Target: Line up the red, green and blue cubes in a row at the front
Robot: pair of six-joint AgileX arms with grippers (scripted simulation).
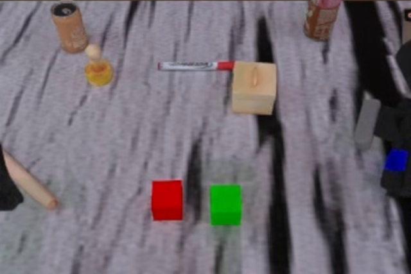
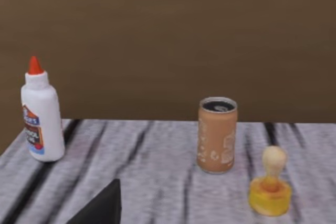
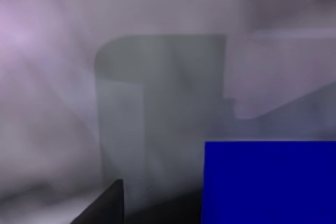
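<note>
Close to the small glossy blue cube (image 1: 396, 160), my right gripper (image 1: 393, 162) is hanging at the table's right edge, jaws not clamped on it. Its open slot is lying leftward, beside the glossy green cube (image 1: 225, 205); my left gripper (image 1: 8, 187) is sitting parked far left, jaw state unreadable.

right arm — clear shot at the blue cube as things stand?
Probably yes. The right gripper is already at the blue cube by the table's right edge, and the cube fills its wrist view close up. Only a grey shape shows nearby, off to one side.

Even, soft light; faint shadows under red cube (image 1: 167, 199); right wrist view heavily blurred.
</note>
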